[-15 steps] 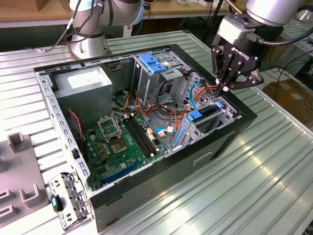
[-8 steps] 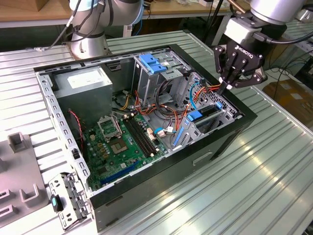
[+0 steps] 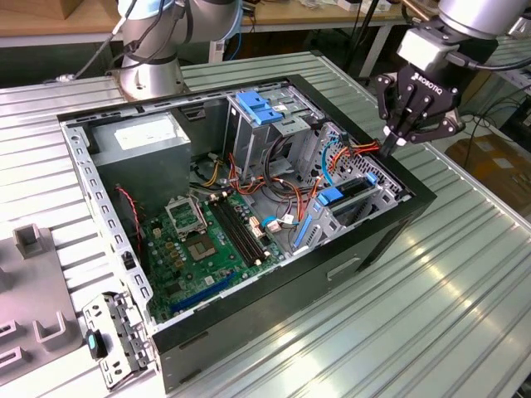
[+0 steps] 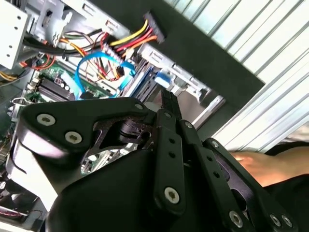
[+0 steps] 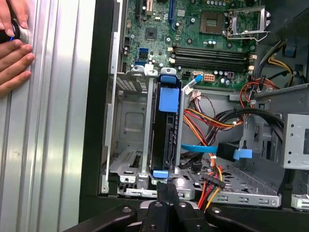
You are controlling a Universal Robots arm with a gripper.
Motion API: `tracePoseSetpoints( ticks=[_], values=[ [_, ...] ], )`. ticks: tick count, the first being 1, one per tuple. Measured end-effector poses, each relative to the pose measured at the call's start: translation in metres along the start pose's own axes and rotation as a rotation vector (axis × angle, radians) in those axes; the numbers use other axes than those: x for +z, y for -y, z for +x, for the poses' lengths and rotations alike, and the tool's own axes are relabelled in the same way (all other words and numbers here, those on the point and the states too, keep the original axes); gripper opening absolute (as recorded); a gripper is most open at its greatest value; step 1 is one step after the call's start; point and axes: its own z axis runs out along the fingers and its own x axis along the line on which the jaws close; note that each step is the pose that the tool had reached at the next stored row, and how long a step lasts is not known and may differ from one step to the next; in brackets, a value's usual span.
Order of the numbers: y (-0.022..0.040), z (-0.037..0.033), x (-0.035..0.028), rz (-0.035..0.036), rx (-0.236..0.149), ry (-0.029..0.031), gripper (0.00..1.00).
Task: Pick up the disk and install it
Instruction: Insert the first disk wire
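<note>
The disk (image 5: 167, 135) stands on edge inside its bay in the case (image 3: 274, 307), with a blue tab at each end, so I judge it seated. The gripper (image 3: 392, 145) hangs just above the near tab, clenched on nothing, perhaps to press it.

Bright, even light, with glare on the ribbed metal table (image 3: 465, 274).
</note>
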Motion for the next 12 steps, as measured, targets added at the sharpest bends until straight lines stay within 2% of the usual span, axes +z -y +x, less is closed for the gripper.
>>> tracePoseSetpoints(
  ticks=[1, 2, 7, 9, 12],
  values=[
    [0.0044, -0.0010, 0.0001, 0.0000, -0.002, 0.0001, 0.11],
    [0.0059, -0.0016, 0.0001, -0.0001, -0.004, 0.0001, 0.11],
    [0.0102, -0.0037, 0.0002, 0.0000, -0.025, 0.0001, 0.11],
    [0.0102, -0.0038, 0.0001, 0.0003, -0.088, 0.0004, 0.11],
    [0.0103, -0.0039, 0.0001, 0.0006, -0.151, 0.0007, 0.11]
  ],
)
